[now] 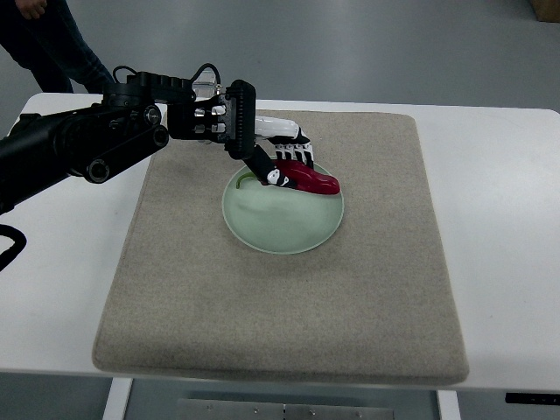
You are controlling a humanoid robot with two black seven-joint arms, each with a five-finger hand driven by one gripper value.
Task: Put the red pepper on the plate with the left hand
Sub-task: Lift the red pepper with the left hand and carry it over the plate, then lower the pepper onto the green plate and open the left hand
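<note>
- Left hand (284, 153): black and white jointed fingers closed around the glossy red pepper (308, 178), held over the plate's rim at about 1 o'clock.
- Plate (280, 223): round, smooth, pale green, centred on the mat.
- Mat (280, 306): coarse beige fabric, rectangular with rounded corners.
- Table (499, 245): white, smooth.
- Person (44, 44): dark trousers, at 10 o'clock on grey floor.

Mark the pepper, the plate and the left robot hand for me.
pepper (313, 179), top view, on its red body near the plate's upper right rim.
plate (280, 223), top view, on its bare pale green middle.
left robot hand (282, 150), top view, on the middle of the hand above the pepper.
</note>
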